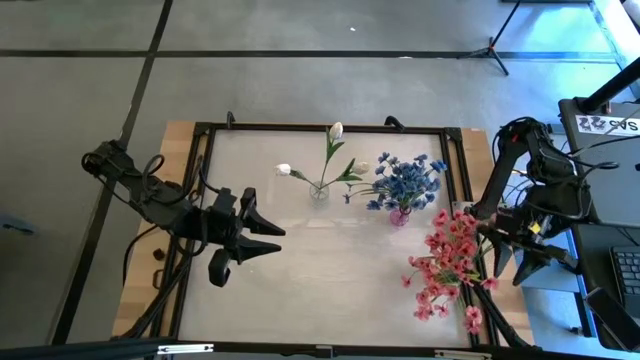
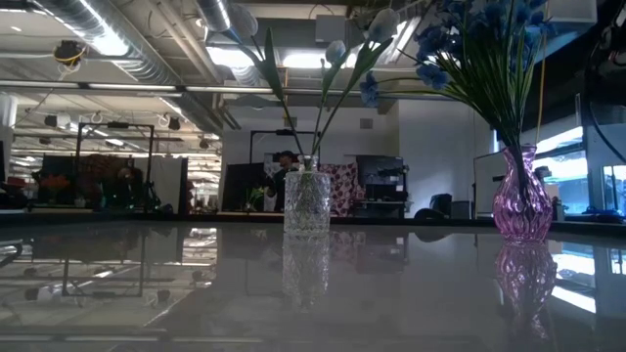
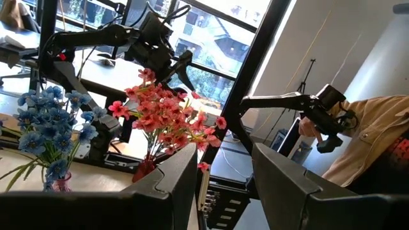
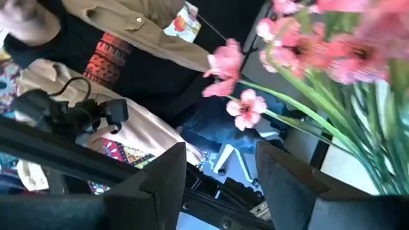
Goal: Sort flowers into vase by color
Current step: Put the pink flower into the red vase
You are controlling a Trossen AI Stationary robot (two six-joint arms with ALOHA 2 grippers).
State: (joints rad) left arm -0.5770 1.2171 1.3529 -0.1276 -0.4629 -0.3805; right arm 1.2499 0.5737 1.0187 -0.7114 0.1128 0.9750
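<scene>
White-bud flowers (image 1: 335,150) stand in a clear glass vase (image 2: 307,200) at the table's middle. To their right, blue flowers (image 1: 405,180) stand in a purple vase (image 2: 518,200). Pink flowers (image 1: 450,265) stand in a reddish vase (image 3: 144,168) near the right edge. My left gripper (image 1: 265,228) hangs open over the table's left part, pointing level toward the vases, with nothing between its fingers. My right gripper (image 1: 512,268) is open just right of the pink flowers; in its wrist view the blooms (image 4: 246,108) lie beyond its fingers, apart from them.
A black frame (image 1: 330,128) runs around the glossy white table top. A person in a tan shirt (image 3: 377,128) sits beyond the right edge, near another dark arm (image 3: 300,102). Bare table surface (image 1: 330,280) lies in front of the vases.
</scene>
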